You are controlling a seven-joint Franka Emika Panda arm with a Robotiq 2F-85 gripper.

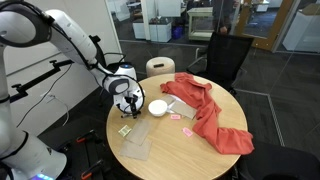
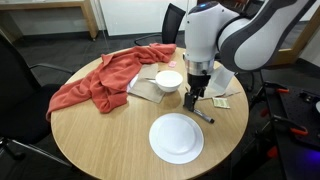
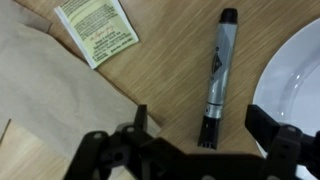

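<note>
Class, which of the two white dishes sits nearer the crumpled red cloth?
The small white bowl, close by the cloth; the wide flat white plate lies farther off.

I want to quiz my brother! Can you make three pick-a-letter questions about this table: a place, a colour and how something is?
1. Where does the black-and-silver marker pen lie?
A inside a cup
B on the round wooden table, beside the round white plate
C on the floor

2. What colour is the crumpled cloth?
A blue
B red-orange
C green

3. How is the end effector?
A open and empty
B shut on the pen
C holding the cloth

Answers:
1 B, the wrist view shows wood under the pen.
2 B, both exterior views show that colour.
3 A, its fingers stand apart above the pen.
</note>
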